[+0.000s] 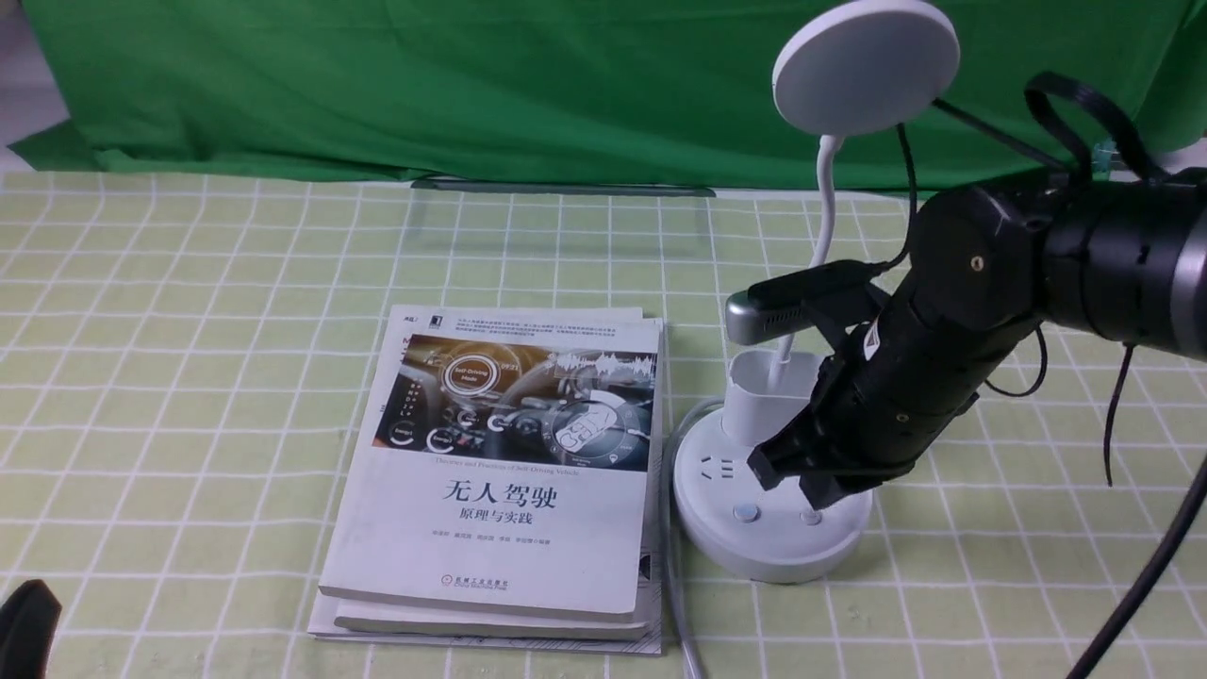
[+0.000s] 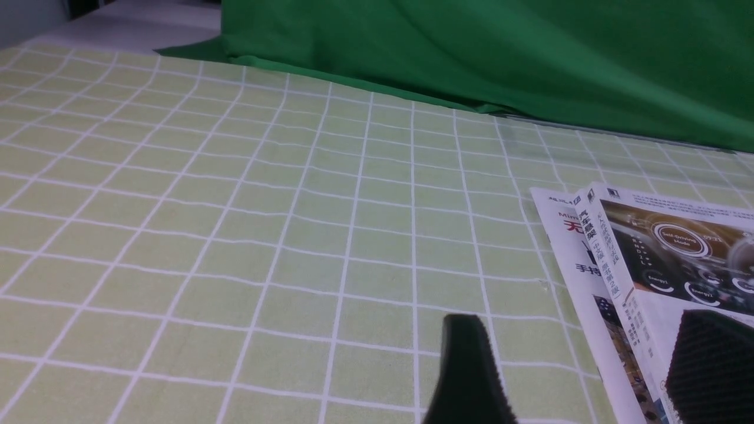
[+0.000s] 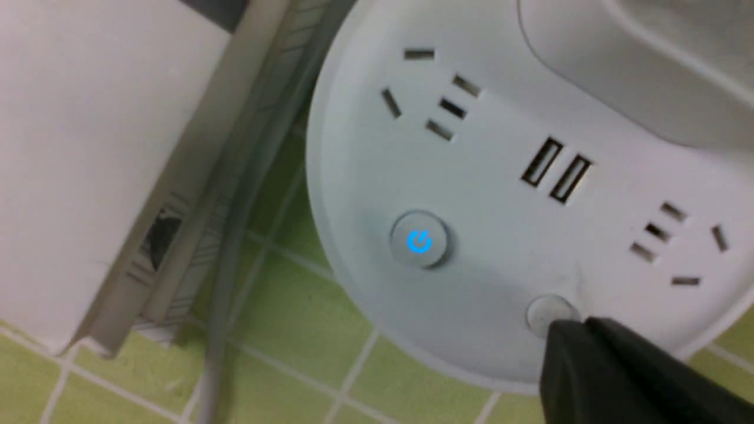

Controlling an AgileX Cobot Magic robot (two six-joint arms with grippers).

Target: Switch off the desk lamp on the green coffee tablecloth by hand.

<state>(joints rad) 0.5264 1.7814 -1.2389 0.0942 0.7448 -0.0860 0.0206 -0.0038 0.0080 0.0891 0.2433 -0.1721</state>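
The white desk lamp stands on the green coffee tablecloth [image 1: 189, 330] at the right, with its disc head [image 1: 866, 66] up high and its round base [image 1: 768, 542] low. My right gripper [image 1: 816, 490] is shut, and its tip rests on the base's plain right button [image 1: 811, 517]. In the right wrist view the shut tip [image 3: 568, 330] touches that button [image 3: 542, 312]. The other button [image 3: 419, 241] glows with a blue power symbol. My left gripper [image 1: 28, 622] is open and empty at the near left, above the cloth [image 2: 583, 330].
A stack of books [image 1: 509, 462] lies just left of the lamp base, and its edge shows in the left wrist view [image 2: 618, 277]. The lamp's grey cord [image 1: 681, 604] runs between the books and the base. A dark green backdrop [image 1: 471, 85] hangs at the back.
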